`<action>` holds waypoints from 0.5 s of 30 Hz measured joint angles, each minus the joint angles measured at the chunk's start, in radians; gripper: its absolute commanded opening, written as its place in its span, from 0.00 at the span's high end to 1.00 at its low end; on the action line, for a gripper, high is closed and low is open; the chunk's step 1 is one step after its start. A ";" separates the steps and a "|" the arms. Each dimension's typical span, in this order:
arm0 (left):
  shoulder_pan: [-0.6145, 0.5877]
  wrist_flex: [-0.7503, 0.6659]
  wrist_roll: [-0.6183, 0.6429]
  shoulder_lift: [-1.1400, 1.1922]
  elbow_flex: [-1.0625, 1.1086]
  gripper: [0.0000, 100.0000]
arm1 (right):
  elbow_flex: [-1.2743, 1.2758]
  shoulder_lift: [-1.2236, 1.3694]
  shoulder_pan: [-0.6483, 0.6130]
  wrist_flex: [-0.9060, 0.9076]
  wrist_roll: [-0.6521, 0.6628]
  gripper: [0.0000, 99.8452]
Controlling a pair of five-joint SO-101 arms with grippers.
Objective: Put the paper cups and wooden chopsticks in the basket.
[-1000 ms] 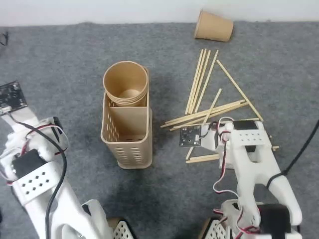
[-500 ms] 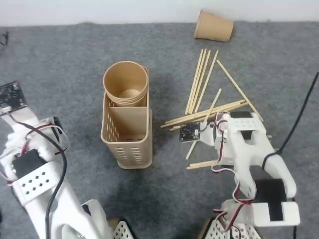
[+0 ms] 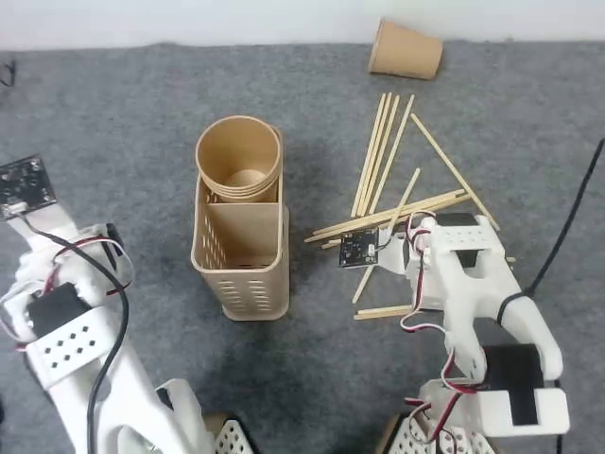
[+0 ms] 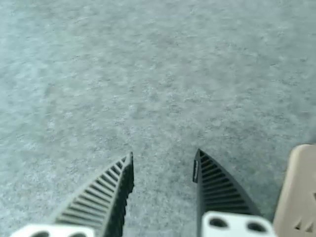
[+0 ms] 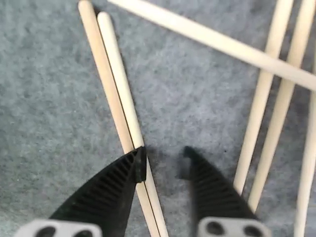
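The beige slotted basket point(image 3: 241, 270) stands mid-table with stacked paper cups point(image 3: 238, 161) in its far compartment; its near compartment holds nothing I can see. Another paper cup point(image 3: 405, 49) lies on its side at the far edge. Wooden chopsticks point(image 3: 388, 180) are scattered right of the basket. My right arm point(image 3: 458, 274) hangs over their near end. My right gripper point(image 5: 163, 158) is open low over the carpet, one finger resting on a pair of chopsticks point(image 5: 114, 84), with more chopsticks point(image 5: 269, 98) beside it. My left gripper point(image 4: 163, 160) is open over bare carpet.
Grey carpet point(image 3: 113, 113) covers the table, with a pale wall strip along the far edge. A corner of the basket point(image 4: 298, 192) shows beside my left gripper. My left arm point(image 3: 57, 322) sits at the near left, apart from the basket.
My right arm has shifted a little away from the near edge and toward the basket, coming down over the chopsticks. The left arm has barely moved.
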 measured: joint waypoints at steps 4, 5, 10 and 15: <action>-0.002 0.000 0.000 0.000 0.000 0.81 | 0.002 -0.080 0.003 0.078 0.000 0.87; -0.002 0.000 0.000 0.000 0.000 0.81 | 0.002 -0.101 0.003 0.100 0.000 0.87; -0.002 0.000 0.000 0.000 0.000 0.81 | 0.026 -0.180 -0.018 0.170 0.000 0.87; -0.002 0.000 0.000 0.000 0.000 0.81 | 0.115 -0.186 -0.032 0.123 0.000 0.87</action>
